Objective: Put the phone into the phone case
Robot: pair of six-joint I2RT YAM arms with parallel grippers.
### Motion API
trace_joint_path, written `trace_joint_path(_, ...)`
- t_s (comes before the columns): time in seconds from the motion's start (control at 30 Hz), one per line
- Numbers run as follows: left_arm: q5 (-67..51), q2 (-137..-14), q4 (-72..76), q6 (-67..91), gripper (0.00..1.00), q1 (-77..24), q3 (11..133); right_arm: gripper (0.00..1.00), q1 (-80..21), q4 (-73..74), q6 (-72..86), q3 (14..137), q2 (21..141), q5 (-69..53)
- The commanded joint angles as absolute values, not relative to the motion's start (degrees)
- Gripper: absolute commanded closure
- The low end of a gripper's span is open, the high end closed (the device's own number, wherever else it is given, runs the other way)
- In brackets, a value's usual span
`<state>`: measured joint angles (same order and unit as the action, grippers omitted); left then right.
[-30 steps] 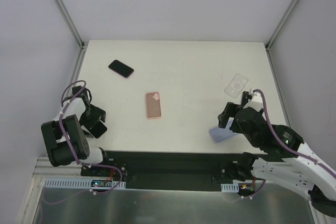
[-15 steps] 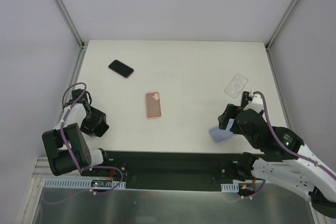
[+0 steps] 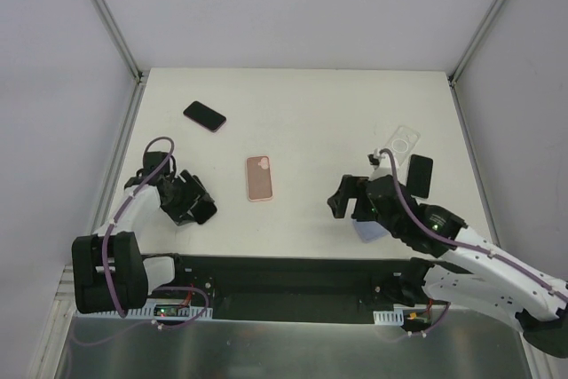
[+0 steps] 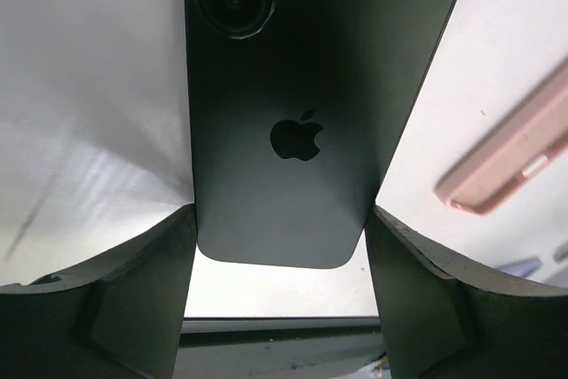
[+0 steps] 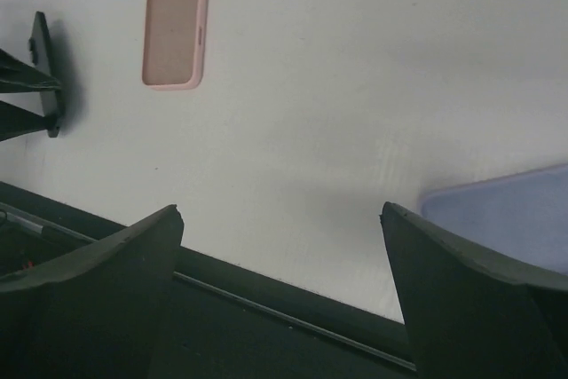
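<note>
While clamping black phone (image 4: 280, 130) across long edges with left fingers (image 3: 188, 203), working near left edge of surface (image 3: 302, 113); lifted or resting, cannot tell. Judging it stiff, slick, glass-backed, fairly weighty: gripping side rails, sparing lens. Holding right fingers (image 3: 344, 200) wide apart, grasping nothing, near front edge. Seeing pink case (image 3: 259, 177) mid-surface, likely target, nothing lying between. Noting lilac case (image 5: 497, 219) under right arm, clear case (image 3: 401, 142) and dark slab (image 3: 419, 175) toward right edge, second phone (image 3: 204, 115) toward far left corner.
</note>
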<state>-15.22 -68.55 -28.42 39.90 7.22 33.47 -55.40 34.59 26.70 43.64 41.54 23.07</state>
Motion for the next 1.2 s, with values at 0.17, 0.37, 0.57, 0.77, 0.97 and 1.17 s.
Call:
trace_joint_path(0.17, -29.8, -63.4, -22.8, 42.4, 0.48, 6.0, 28.6, 0.17, -57.2, -7.4, 24.1, 38.5, 58.9, 10.8)
trace_joint_path(0.37, -33.9, -60.0, -20.7, 45.5, 0.47, 6.1, 26.3, 0.24, -63.4, -19.8, 22.0, 42.5, 75.3, 18.8)
trace_joint_path(0.57, -37.4, -57.8, -18.9, 47.4, 0.47, 6.0, 25.0, 0.28, -65.4, -34.2, 20.8, 47.0, 90.3, 11.6)
trace_joint_path(0.77, -39.2, -56.1, -18.4, 48.7, 0.46, 6.1, 23.7, 0.32, -66.3, -38.9, 21.4, 53.8, 100.6, 4.5)
trace_joint_path(0.97, -39.6, -55.4, -18.3, 49.0, 0.46, 6.1, 23.6, 0.34, -67.0, -38.9, 24.3, 56.2, 105.2, 3.1)
trace_joint_path(1.17, -39.3, -54.8, -18.2, 49.8, 0.46, 6.0, 23.2, 0.4, -68.6, -36.3, 26.8, 58.4, 108.3, 5.4)
